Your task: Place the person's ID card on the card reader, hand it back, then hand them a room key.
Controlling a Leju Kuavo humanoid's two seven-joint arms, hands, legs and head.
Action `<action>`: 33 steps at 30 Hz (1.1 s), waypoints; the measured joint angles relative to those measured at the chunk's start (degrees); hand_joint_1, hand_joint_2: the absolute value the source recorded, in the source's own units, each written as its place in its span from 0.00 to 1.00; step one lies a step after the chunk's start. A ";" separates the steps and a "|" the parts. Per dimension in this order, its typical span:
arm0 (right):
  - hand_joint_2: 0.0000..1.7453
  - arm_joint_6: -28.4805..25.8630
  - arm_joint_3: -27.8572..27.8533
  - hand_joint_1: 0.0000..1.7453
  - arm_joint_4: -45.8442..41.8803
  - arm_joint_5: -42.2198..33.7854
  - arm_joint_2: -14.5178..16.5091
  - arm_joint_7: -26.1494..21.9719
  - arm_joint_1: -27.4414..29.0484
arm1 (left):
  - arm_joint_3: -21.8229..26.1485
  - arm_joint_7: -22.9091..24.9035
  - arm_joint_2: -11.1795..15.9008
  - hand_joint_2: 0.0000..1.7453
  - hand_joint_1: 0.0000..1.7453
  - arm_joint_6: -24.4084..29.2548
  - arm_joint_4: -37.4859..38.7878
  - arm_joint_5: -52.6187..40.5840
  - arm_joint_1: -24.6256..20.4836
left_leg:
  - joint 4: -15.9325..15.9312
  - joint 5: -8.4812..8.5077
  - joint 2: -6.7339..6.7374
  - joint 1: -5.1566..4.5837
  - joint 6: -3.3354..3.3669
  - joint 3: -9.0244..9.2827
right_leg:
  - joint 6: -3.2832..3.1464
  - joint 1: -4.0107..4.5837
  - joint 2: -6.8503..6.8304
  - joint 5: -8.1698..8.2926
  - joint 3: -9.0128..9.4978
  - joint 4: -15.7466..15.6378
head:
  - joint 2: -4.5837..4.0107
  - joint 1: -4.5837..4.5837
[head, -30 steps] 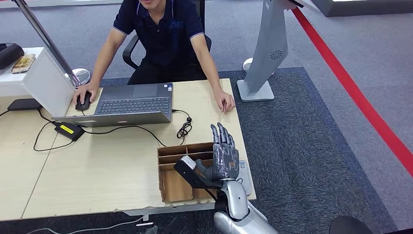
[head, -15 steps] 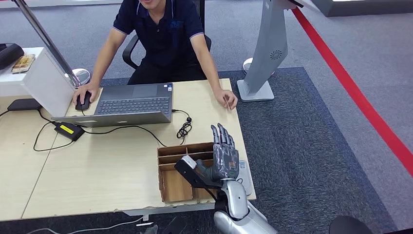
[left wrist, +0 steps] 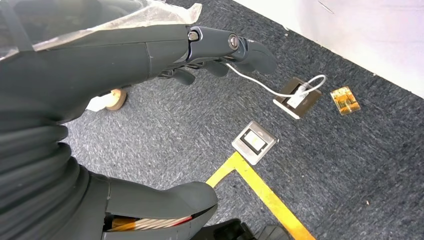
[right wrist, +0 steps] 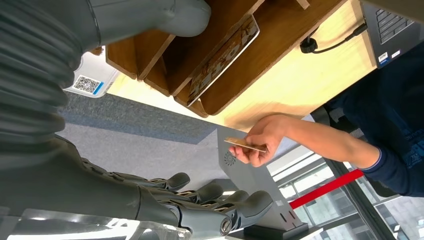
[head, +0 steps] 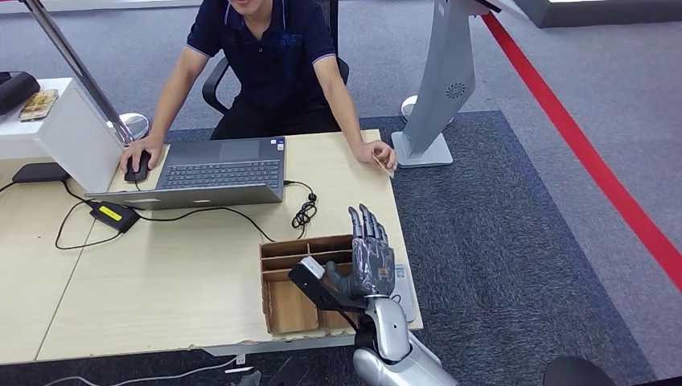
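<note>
- Head view, right hand (head: pixel 369 256): raised over the near right corner of the table (head: pixel 185 273), fingers straight and apart, pointing away from the robot, palm empty; silver forearm rises from the lower edge.
- Right wrist view, right hand (right wrist: pixel 165 200): fingers extended, spread, holding nothing.
- Left wrist view, left hand (left wrist: pixel 150 55): hangs above grey carpet, fingers loosely extended, thumb apart, nothing held.
- ID card (head: pixel 384 165): pinched in the person's hand (head: pixel 378 154) over the right edge of the table, near the far right corner; well apart from the right hand. In the right wrist view the ID card (right wrist: pixel 245 145) shows edge-on, thin, tan, between thumb and fingers of the person's hand (right wrist: pixel 260 142).
- Card reader (head: pixel 404 291): white, flat device on the table's near right edge, just beside the wooden organizer, partly behind the right hand; a QR label on it shows in the right wrist view (right wrist: pixel 85 84).
- Wooden organizer (head: pixel 289 289): open slotted box at the near right of the table; one slot holds a patterned card (right wrist: pixel 222 57) leaning on a divider. Whether it is a room key cannot be told.
- Person (head: pixel 265 56): seated at the far side, dark polo shirt, other hand on a black mouse (head: pixel 137 167).
- Laptop (head: pixel 213 170): open, grey, in front of the person; black cable (head: pixel 304 211) coiled beside it.
- Grey kiosk stand (head: pixel 438 88): on the carpet beyond the right table corner.
- Floor items, left wrist view: yellow tape corner (left wrist: pixel 260 185), metal floor socket (left wrist: pixel 254 142), second socket with white cable (left wrist: pixel 299 97).
</note>
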 joint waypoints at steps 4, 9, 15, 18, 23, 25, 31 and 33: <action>1.00 0.00 0.00 0.09 0.01 0.00 0.00 0.00 0.00 | 0.00 0.01 -0.01 1.00 0.00 0.00 0.00 0.00 0.00 | 0.00 0.00 0.00 0.00 0.00 0.00 | 0.00 0.00 0.00 0.00 0.00 0.00 | 0.00 -0.01; 1.00 -0.04 0.00 0.13 0.03 -0.12 0.01 0.00 0.00 | 0.00 -0.03 -0.02 1.00 0.00 -0.01 0.00 0.00 -0.02 | 0.00 0.00 0.00 0.00 0.00 0.00 | 0.00 0.00 0.00 0.00 0.00 0.00 | 0.00 -0.01; 1.00 -0.19 0.00 0.21 0.10 -0.37 0.13 0.00 -0.01 | 0.00 -0.37 -0.02 1.00 0.00 -0.09 0.00 0.00 -0.09 | 0.00 0.00 0.00 0.00 0.00 0.00 | 0.00 0.00 0.00 0.00 0.00 0.00 | 0.00 -0.01; 1.00 -0.23 0.00 0.23 0.11 -0.37 0.15 0.00 -0.01 | 0.00 -0.40 -0.01 1.00 0.00 -0.11 0.00 0.00 -0.10 | 0.00 0.00 0.00 0.00 0.00 0.00 | 0.00 0.00 0.00 0.00 0.00 0.00 | 0.00 -0.01; 1.00 -0.24 0.00 0.27 0.29 -0.37 0.15 0.00 -0.01 | 0.00 -0.46 -0.02 1.00 0.00 -0.11 0.00 0.00 -0.11 | 0.00 0.00 0.00 0.00 0.00 0.00 | 0.00 0.00 0.00 0.00 0.00 0.00 | 0.00 -0.01; 1.00 -0.24 0.00 0.29 0.32 -0.37 0.16 0.00 -0.02 | 0.00 -0.47 -0.01 1.00 0.00 -0.11 0.00 0.00 -0.12 | 0.00 0.00 0.00 0.00 0.00 0.00 | 0.00 0.00 0.00 0.00 0.00 0.00 | 0.00 0.00; 1.00 -0.24 0.01 0.30 0.55 -0.45 0.27 0.00 -0.02 | 0.00 -0.59 -0.01 1.00 0.00 -0.20 0.00 0.00 -0.16 | 0.00 0.00 0.00 0.00 0.00 0.00 | 0.00 0.00 0.00 0.00 0.00 0.00 | 0.00 -0.01; 1.00 -0.24 0.02 0.32 0.57 -0.50 0.30 -0.01 -0.03 | 0.00 -0.65 -0.01 1.00 0.00 -0.26 0.00 0.00 -0.19 | 0.00 0.00 0.00 0.00 0.00 0.00 | 0.00 0.00 0.00 0.00 0.00 0.00 | 0.00 -0.01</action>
